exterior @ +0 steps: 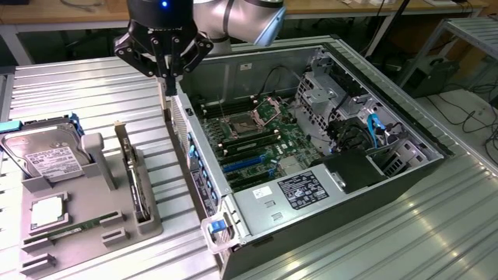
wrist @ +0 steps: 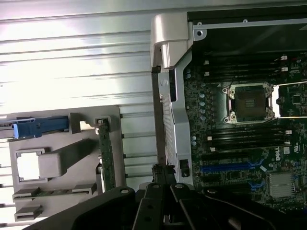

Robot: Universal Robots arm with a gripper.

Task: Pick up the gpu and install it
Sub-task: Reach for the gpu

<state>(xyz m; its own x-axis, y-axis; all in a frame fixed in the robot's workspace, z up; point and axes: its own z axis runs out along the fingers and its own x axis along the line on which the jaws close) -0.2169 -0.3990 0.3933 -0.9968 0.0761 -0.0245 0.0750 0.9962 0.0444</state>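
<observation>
The claw (exterior: 165,80), pinched closed and empty, hovers over the open computer case's (exterior: 241,73) edge (the gpu (exterior: 134,175) stands edgewise in its gray holder (exterior: 93,204)).

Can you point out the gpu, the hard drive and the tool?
gpu (exterior: 134,178), exterior view: upper edge of the upright card.
hard drive (exterior: 48,162), exterior view: its white label.
tool (exterior: 169,87), exterior view: between its shut fingertips.
</observation>
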